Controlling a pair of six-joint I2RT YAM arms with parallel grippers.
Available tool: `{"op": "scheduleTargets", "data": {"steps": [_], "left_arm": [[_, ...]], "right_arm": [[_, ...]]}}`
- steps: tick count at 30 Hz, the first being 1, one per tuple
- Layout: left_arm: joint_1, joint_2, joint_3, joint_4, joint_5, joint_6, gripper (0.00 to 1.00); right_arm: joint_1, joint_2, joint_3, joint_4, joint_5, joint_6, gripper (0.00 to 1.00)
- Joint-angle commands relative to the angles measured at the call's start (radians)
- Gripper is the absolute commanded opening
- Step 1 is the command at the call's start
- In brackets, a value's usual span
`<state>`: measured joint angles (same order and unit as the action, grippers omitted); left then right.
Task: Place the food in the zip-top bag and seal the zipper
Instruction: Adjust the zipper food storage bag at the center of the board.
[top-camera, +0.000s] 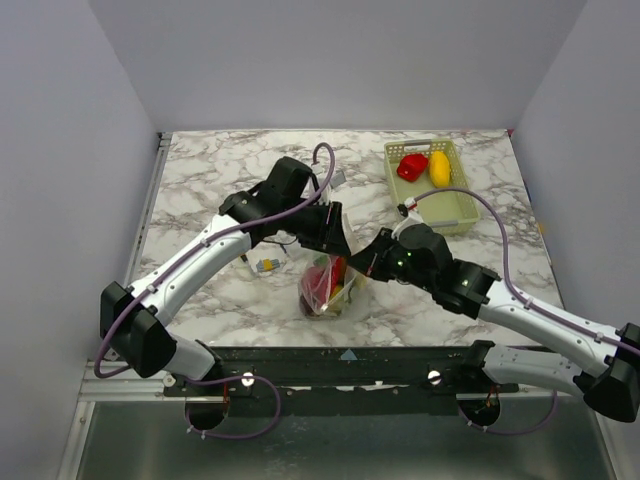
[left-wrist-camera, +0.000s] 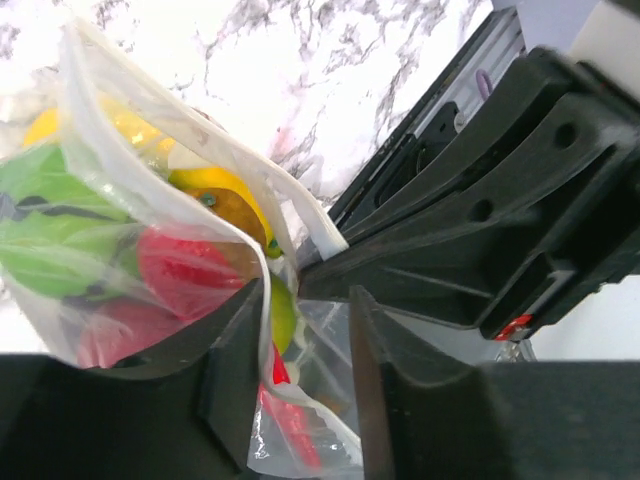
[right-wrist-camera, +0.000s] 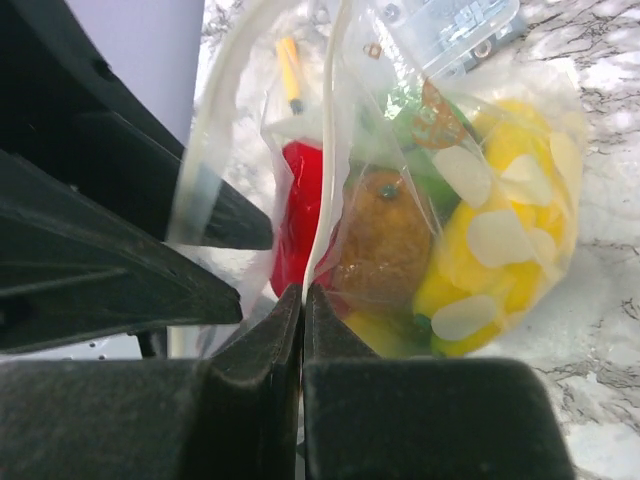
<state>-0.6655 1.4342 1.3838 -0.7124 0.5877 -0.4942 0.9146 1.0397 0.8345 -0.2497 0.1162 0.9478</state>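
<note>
The clear zip-top bag (top-camera: 328, 288) stands at the table's near middle, holding red, yellow, green and brown food. In the left wrist view I see green (left-wrist-camera: 50, 220), red (left-wrist-camera: 190, 265) and yellow (left-wrist-camera: 225, 200) pieces through the plastic. My left gripper (top-camera: 330, 238) (left-wrist-camera: 303, 300) is open, with the white zipper strip (left-wrist-camera: 150, 190) running between its jaws against the left finger. My right gripper (top-camera: 365, 262) (right-wrist-camera: 303, 290) is shut on the zipper strip (right-wrist-camera: 325, 150) at the bag's mouth. A red pepper (top-camera: 411, 166) and a yellow piece (top-camera: 439, 167) lie in the basket.
The pale green mesh basket (top-camera: 455, 215) stands at the back right, just behind my right arm. A small printed packet (top-camera: 268, 264) lies left of the bag, under my left arm. Grey walls close in the table on three sides.
</note>
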Motion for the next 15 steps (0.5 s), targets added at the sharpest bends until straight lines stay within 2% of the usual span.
{"op": "scheduleTargets", "data": {"steps": [1, 10, 15], "left_arm": [[-0.040, -0.048, -0.081, 0.059, -0.023, 0.022, 0.44], [-0.136, -0.144, -0.172, 0.083, -0.218, 0.092, 0.70], [-0.183, -0.164, -0.160, 0.050, -0.335, 0.132, 0.72]], "right_arm": [[0.006, -0.045, -0.048, 0.135, 0.050, 0.097, 0.05], [0.029, -0.016, -0.055, 0.168, 0.079, 0.160, 0.05], [0.036, -0.006, -0.042, 0.174, 0.084, 0.166, 0.07]]}}
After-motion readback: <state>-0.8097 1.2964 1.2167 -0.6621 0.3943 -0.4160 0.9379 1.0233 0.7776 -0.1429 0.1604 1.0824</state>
